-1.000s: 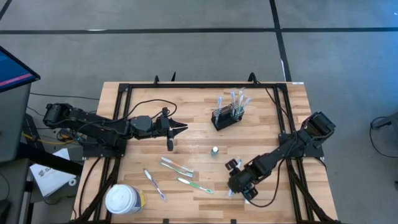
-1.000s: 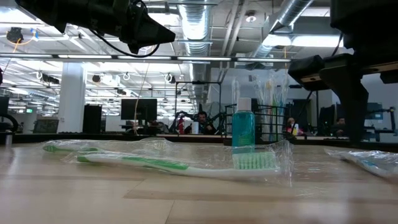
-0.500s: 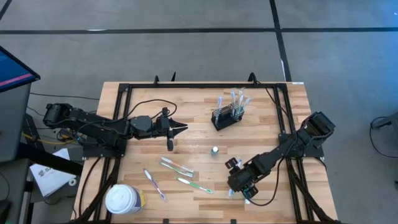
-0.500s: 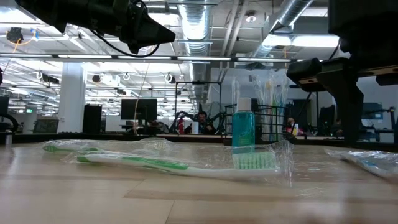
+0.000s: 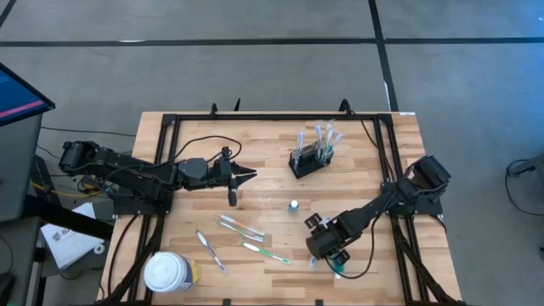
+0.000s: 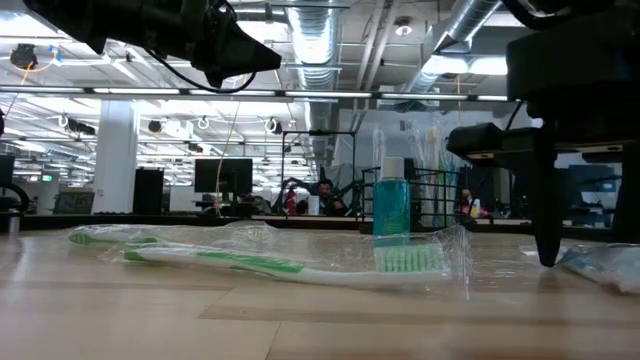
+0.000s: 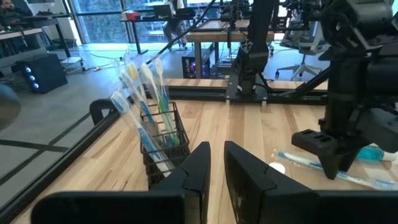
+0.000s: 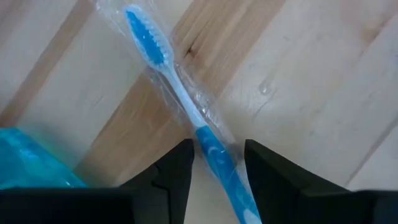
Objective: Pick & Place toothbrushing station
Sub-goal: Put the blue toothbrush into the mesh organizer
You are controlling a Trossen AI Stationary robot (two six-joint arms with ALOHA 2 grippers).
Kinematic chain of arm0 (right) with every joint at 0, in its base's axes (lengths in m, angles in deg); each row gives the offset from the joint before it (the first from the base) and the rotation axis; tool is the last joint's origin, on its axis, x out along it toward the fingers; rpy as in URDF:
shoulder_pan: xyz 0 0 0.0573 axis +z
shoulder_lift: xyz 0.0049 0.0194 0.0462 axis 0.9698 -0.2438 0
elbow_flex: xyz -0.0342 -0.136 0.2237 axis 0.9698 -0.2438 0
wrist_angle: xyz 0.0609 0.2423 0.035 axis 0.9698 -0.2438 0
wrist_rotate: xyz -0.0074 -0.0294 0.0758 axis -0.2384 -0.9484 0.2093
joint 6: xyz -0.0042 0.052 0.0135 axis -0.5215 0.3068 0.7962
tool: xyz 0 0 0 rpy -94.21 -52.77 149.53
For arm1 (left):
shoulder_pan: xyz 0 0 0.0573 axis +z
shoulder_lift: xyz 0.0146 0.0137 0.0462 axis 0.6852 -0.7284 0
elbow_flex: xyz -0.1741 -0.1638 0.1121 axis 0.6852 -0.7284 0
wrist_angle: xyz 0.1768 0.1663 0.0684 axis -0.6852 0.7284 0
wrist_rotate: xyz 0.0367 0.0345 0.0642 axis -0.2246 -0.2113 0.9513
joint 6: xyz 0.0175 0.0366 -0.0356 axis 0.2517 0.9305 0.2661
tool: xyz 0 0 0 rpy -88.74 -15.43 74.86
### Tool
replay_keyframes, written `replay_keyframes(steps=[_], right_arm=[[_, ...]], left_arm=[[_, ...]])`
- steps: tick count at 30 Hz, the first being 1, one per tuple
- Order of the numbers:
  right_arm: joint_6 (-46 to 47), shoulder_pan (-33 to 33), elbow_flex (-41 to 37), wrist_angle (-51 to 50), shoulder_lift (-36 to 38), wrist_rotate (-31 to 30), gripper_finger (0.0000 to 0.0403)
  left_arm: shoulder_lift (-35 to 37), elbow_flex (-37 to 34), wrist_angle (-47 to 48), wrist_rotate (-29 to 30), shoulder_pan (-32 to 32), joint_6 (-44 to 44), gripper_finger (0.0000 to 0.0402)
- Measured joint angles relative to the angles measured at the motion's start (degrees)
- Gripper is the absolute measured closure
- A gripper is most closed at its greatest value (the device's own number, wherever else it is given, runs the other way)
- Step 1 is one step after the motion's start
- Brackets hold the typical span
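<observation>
The black wire-mesh caddy [image 5: 308, 160] stands at the table's far middle with several toothbrushes upright in it; it also shows in the left wrist view [image 7: 163, 149]. My right gripper [image 5: 327, 253] is open, pointing down at the near right. Its fingers stand on either side of a wrapped blue toothbrush [image 8: 180, 93] that lies flat on the table, low over it. My left gripper [image 5: 249, 176] is shut and empty, held above the table left of the caddy. A small teal bottle [image 5: 293, 206] stands upright on the table between them.
Wrapped green toothbrushes [image 5: 242, 228] [image 5: 265, 252] and a pink one [image 5: 211, 252] lie at the near middle. A white-lidded round tub [image 5: 168, 272] stands at the near left corner. A black frame [image 5: 255, 116] runs along the table's edges.
My right gripper has gone a little toward the table's left edge and down toward the blue toothbrush. The left arm has kept still.
</observation>
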Motion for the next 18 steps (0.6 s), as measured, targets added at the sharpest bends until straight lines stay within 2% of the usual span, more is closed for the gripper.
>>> replay_keyframes(steps=[6, 15, 18], right_arm=[[0.2, -0.3, 1.9, -2.7, 0.6, 0.0, 0.0290], [0.2, -0.5, 2.7, -3.6, 0.9, -0.2, 0.0383], [0.3, -0.9, 2.8, -3.6, 0.9, 0.0, 0.0393]], left_arm=[[0.0, 0.0, 0.0, 0.0, 0.0, 0.0, 0.0362], [0.0, 0.0, 0.0, 0.0, 0.0, 0.0, 0.0362], [0.0, 0.0, 0.0, 0.0, 0.0, 0.0, 0.0362]])
